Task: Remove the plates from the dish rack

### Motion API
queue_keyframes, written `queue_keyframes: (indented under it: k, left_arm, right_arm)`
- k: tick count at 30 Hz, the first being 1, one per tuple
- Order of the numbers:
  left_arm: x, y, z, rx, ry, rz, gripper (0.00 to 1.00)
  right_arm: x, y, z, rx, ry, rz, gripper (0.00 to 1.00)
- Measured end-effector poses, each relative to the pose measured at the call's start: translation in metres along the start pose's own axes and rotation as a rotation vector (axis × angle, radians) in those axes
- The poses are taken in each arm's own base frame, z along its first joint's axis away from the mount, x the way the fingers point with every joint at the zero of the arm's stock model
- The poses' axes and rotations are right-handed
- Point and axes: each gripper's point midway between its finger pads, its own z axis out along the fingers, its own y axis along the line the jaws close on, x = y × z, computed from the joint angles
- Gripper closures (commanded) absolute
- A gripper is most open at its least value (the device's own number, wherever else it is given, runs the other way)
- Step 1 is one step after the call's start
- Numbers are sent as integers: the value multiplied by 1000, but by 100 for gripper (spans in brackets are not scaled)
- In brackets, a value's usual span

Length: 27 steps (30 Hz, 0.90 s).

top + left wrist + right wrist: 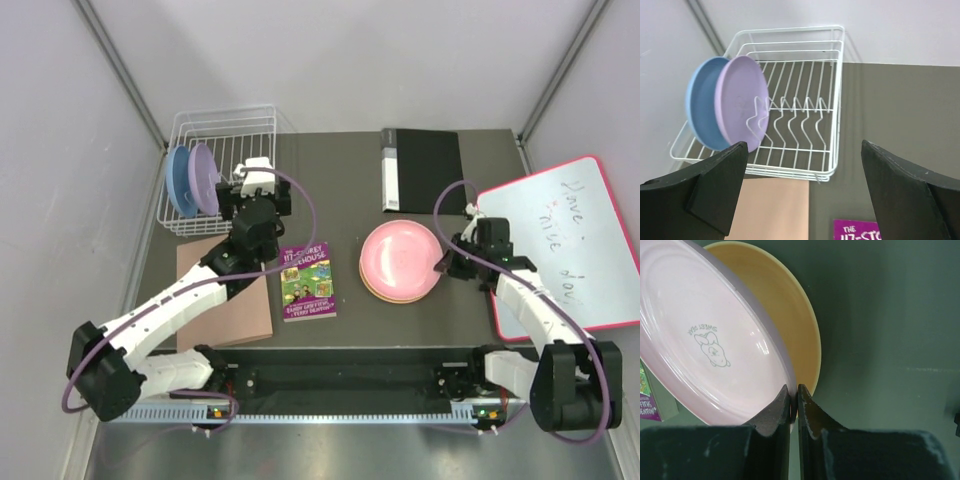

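Two plates, the light blue plate [700, 107] and the purple plate [742, 100], stand upright side by side at the left end of the dish rack [800, 125], which sits at the far left of the table [330, 200]. The other two are right of centre, the pink plate [705, 335] held tilted above the yellow-orange plate [785, 305], which lies flat. The task is judged half complete. The right pincer [794, 390] is pressed together on the right rim of the pink plate, so the step in hand appears to be setting this plate down; release is not yet made. The left pincer [804, 145] is spread wide, holds nothing, and faces the rack, just right of the purple plate. The next move calls for the left pincer to advance to the purple plate, straddle its exposed rim above the prongs, close, and lift it clear of the wires before carrying it right to the stack.
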Motion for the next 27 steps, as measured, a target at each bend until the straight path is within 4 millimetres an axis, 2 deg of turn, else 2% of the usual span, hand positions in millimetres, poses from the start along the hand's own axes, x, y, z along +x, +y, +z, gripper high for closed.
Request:
queue_keyframes:
  k: [3, 7, 13, 15, 17, 20, 24, 27]
  left_arm:
    - [1, 11, 6, -32, 2, -4, 1]
    - [5, 24, 12, -60, 10, -13, 1]
    - [11, 45, 26, -103, 29, -36, 1]
    - [12, 56, 32, -126, 34, -42, 1]
    - [16, 68, 40, -158, 42, -46, 1]
    - [26, 93, 55, -217, 68, -45, 1]
    - [45, 119, 74, -286, 110, -28, 4]
    - [60, 127, 88, -316, 145, -3, 4]
  right_arm:
    - [5, -3, 5, 8, 31, 4, 88]
    - [10, -5, 10, 10, 56, 11, 65]
    - [7, -4, 12, 3, 55, 10, 54]
    - [-1, -3, 9, 8, 27, 2, 52]
    - [-14, -1, 1, 18, -28, -12, 44]
    - [-42, 6, -20, 26, -154, -44, 34]
    - [-76, 20, -48, 11, -298, -85, 33]
    - [-86, 24, -51, 3, -323, -93, 34]
